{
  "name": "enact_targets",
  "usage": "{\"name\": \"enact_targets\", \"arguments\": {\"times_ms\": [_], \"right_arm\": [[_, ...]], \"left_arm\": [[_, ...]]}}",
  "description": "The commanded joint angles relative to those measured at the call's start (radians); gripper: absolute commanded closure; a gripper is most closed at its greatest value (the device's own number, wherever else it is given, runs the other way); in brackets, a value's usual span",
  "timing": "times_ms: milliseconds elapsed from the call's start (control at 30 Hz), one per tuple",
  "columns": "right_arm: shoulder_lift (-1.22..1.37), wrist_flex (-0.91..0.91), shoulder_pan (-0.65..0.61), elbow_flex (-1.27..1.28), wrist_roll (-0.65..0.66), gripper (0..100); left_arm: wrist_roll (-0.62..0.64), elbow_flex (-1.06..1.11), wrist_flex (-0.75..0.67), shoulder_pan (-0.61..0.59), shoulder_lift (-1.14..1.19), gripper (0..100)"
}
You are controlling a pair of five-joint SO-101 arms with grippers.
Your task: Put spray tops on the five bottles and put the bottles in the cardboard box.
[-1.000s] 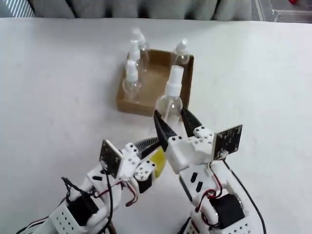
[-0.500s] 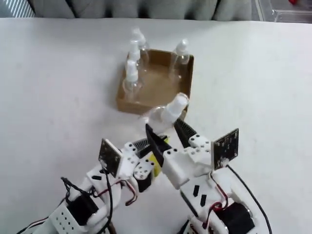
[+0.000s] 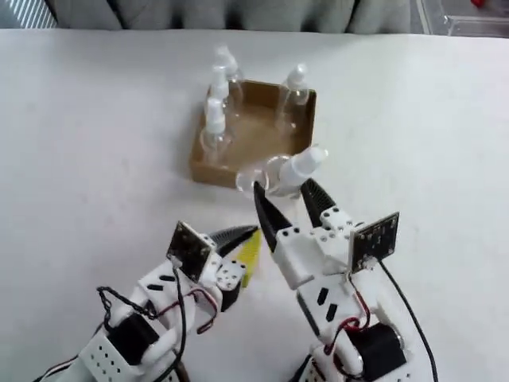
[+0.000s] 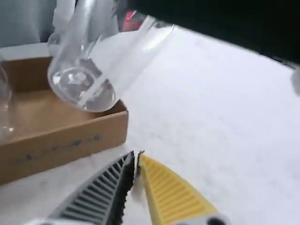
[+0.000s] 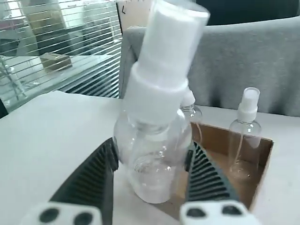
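Note:
A clear bottle (image 3: 280,173) with a white spray top leans to the right just over the near wall of the cardboard box (image 3: 213,173). My right gripper (image 3: 281,186) is shut on its round body (image 5: 152,164), black fingers (image 5: 96,176) on both sides. Three capped bottles (image 3: 215,127) stand along the box's left side, and one (image 3: 294,89) stands at its far right corner. My left gripper (image 3: 254,233) lies low on the table near the box, its grey and yellow fingers (image 4: 161,187) shut on nothing. From there the held bottle (image 4: 86,79) hangs above the box wall (image 4: 61,140).
White table (image 3: 95,119) stretches wide to the left and right of the box. A clear plastic container (image 3: 461,20) sits beyond the far right edge. The two arms stand close together at the near edge.
The held bottle went from upright to leaning right and shifted slightly toward the box. The left gripper stayed about where it was, beside the right arm.

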Motion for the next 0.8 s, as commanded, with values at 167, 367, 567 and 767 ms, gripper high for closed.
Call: {"name": "enact_targets", "arguments": {"times_ms": [167, 367, 567, 767], "right_arm": [[0.097, -0.102, 0.076, 0.002, 0.026, 98.4], [0.346, -0.295, 0.148, 0.000, 0.026, 98.4], [0.550, -0.473, 0.185, -0.025, 0.028, 98.4], [0.750, -0.541, 0.185, -0.114, 0.028, 98.4]], "left_arm": [[-0.212, -0.069, 0.216, -0.524, -0.013, 98], [-0.265, -0.015, 0.216, -0.754, -0.013, 98], [-0.267, -0.002, 0.290, -0.814, -0.013, 98], [-0.269, -0.002, 0.370, -0.814, -0.013, 98]]}}
